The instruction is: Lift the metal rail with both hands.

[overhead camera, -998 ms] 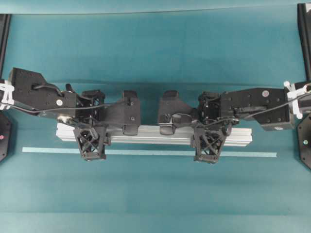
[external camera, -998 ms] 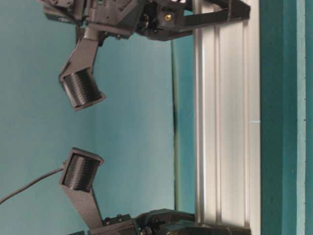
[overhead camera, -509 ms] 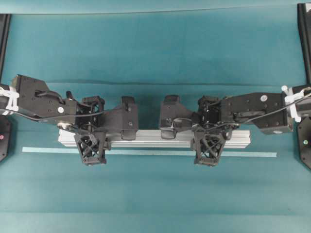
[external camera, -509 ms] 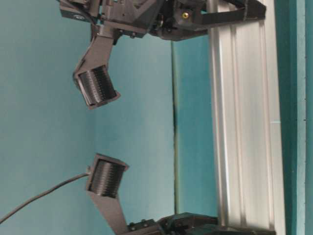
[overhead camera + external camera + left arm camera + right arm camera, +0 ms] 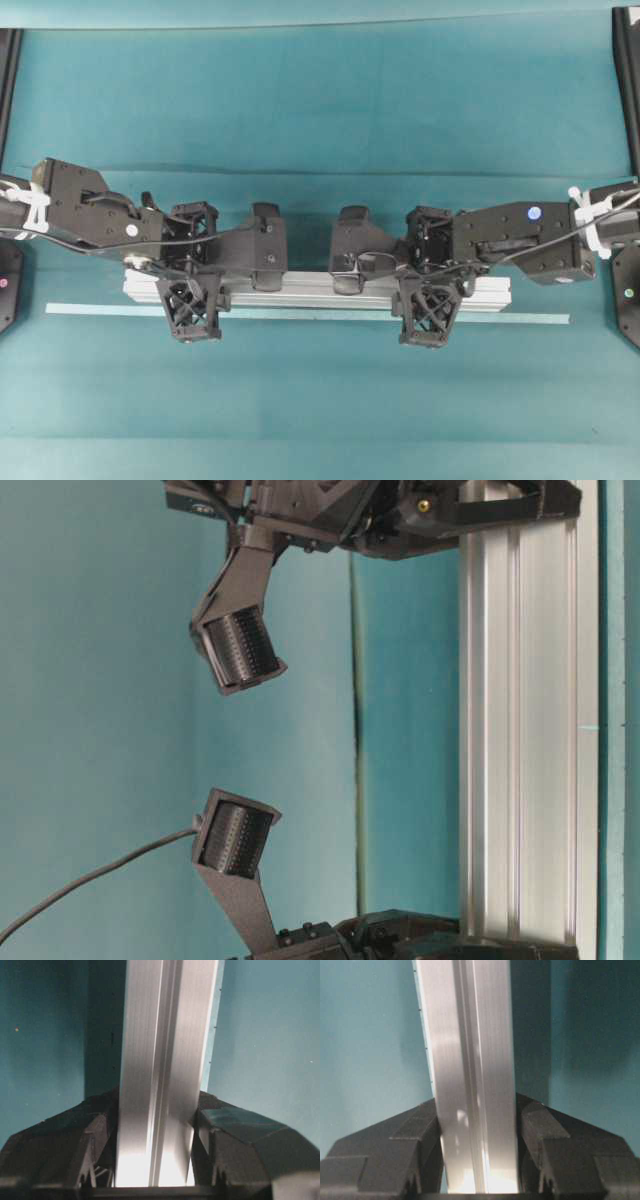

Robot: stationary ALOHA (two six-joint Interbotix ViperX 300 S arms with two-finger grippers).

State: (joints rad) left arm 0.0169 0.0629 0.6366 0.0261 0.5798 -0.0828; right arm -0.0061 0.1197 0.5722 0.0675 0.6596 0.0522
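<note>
The arm bodies hide much of the metal rail (image 5: 320,290) from overhead. The left gripper (image 5: 194,296) and right gripper (image 5: 428,300) reach inward and point down, each partly closed with the rail clamped between its fingers (image 5: 230,1130), near opposite ends. A tape strip (image 5: 300,315) lies just beside the fingertips.

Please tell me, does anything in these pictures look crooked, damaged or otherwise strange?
Nothing stands out. The metal rail looks straight and undamaged, clamped near each end by the left gripper and the right gripper. It runs roughly parallel to the pale tape strip on the teal table.
</note>
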